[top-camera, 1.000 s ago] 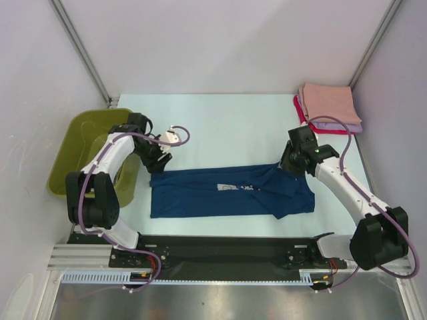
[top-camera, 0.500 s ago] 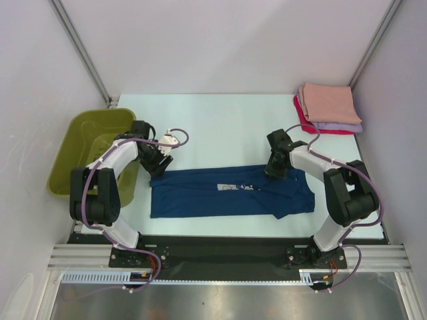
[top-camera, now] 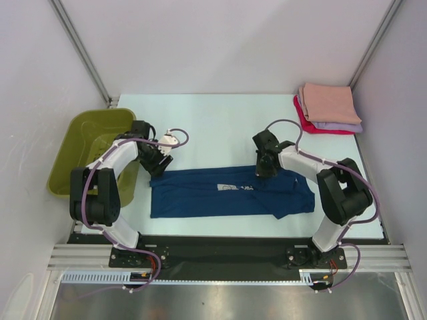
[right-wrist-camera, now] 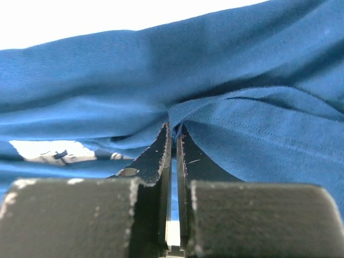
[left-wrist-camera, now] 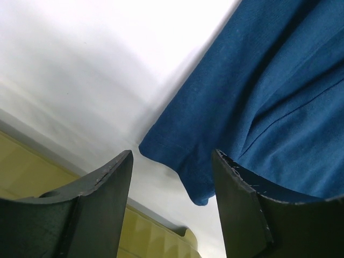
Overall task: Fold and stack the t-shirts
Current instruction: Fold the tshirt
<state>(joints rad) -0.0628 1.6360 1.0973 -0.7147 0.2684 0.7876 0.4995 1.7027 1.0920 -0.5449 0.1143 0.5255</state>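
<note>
Compared with a second ago, the right gripper [top-camera: 262, 171] is sitting further left along the far edge of the navy t-shirt [top-camera: 220, 197], having come in from the sleeve end. Its jaws, apart then, are now pinching a small ridge of the navy cloth. The left gripper [top-camera: 159, 165] is hovering at the shirt's far left corner, just beside the olive basket [top-camera: 80, 137]; it has hardly shifted, and its jaws are standing fairly wide and gripping nothing. The shirt is lying flat and lengthwise across the near middle of the bench [top-camera: 220, 120], its outline unchanged, while the folded t-shirts [top-camera: 330, 107], peach over lavender over red, are resting at the far right corner. The overhead view is hiding both pairs of jaws. The right wrist view is showing the fingers almost meeting, with a fold of cloth rising between their tips and the pale print [right-wrist-camera: 54, 152] off to the left. The left wrist view is showing the hem corner lying between the spread fingers, though whether they are touching it cannot be told.
</note>
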